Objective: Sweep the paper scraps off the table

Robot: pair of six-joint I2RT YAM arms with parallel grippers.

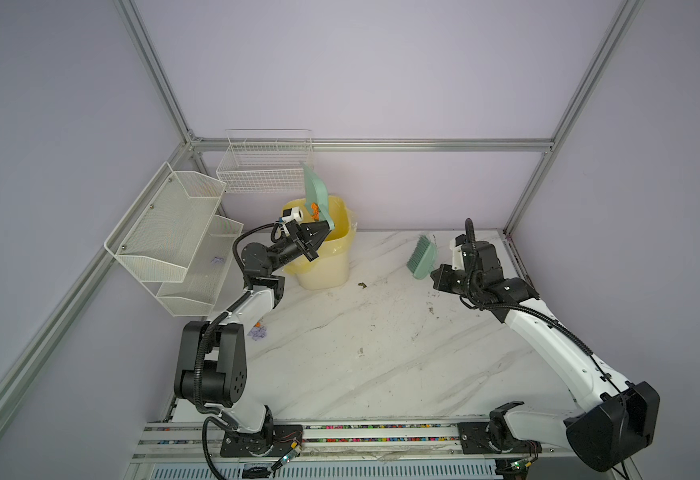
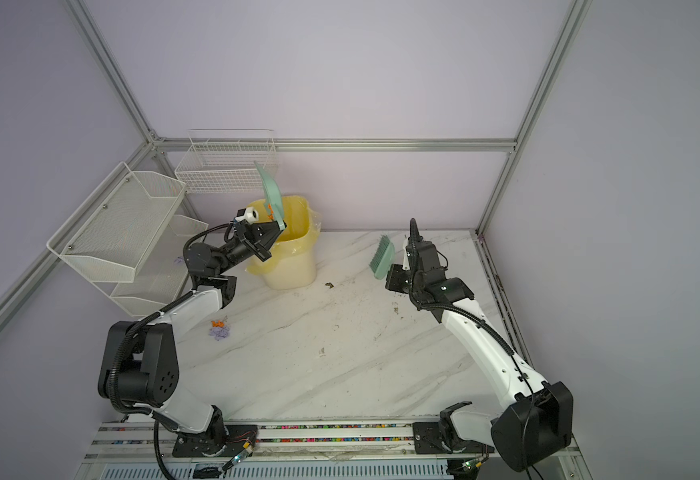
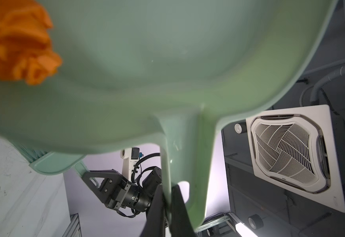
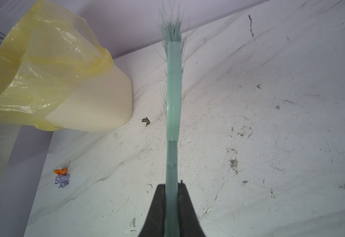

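Table [image 1: 381, 353]: scraps [image 1: 258, 332] | left pincer [image 1: 326, 227] clamps dustpan [image 1: 315, 187] over bin [image 1: 327, 266] | right pincer [image 1: 432, 275] clamps brush [image 1: 421, 255]

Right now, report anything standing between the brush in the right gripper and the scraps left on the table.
Nothing visible does: bare table lies between the brush and the orange and lilac paper scraps; the yellow-lined bin stands close beside that path.

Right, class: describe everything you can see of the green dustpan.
The dustpan is pale green, smooth plastic: a shallow scoop with a raised rim and a short handle. The left gripper is shut on the handle, holding it nearly on edge above the bin. Orange scraps sit inside it.
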